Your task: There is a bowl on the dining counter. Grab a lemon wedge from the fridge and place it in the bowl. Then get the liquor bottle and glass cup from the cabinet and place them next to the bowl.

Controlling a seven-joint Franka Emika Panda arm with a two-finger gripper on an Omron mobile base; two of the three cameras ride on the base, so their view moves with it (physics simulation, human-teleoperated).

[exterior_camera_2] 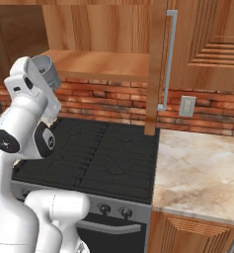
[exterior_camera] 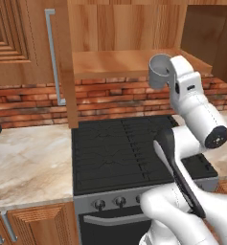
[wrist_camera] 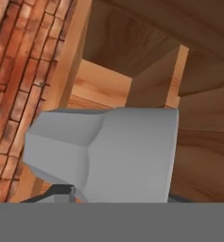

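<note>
Gripper (wrist_camera: 66, 191) clamped on the grey cup (wrist_camera: 108, 151), apparently; fingers mostly hidden behind it. Cup (exterior_camera: 160, 71) tilted, held up at the open cabinet shelf (exterior_camera: 119, 63), above the stove (exterior_camera: 124, 153).

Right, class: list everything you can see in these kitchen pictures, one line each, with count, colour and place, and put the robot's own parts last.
Glass cup: one, grey, held up in front of the open cabinet, above the stove.
Cabinet shelf: one, light wood, above the brick wall.
Cabinet doors: two, brown wood with grey handles, swung open either side of the shelf.
Brick wall: one, red-brown, behind the stove.
Stove: one, black, between the counters.
Counters: two, beige marble, either side of the stove.
Wall socket: one, pale, on the bricks.
Arm: one, white.
Gripper: one, white, shut on the glass cup.
</note>
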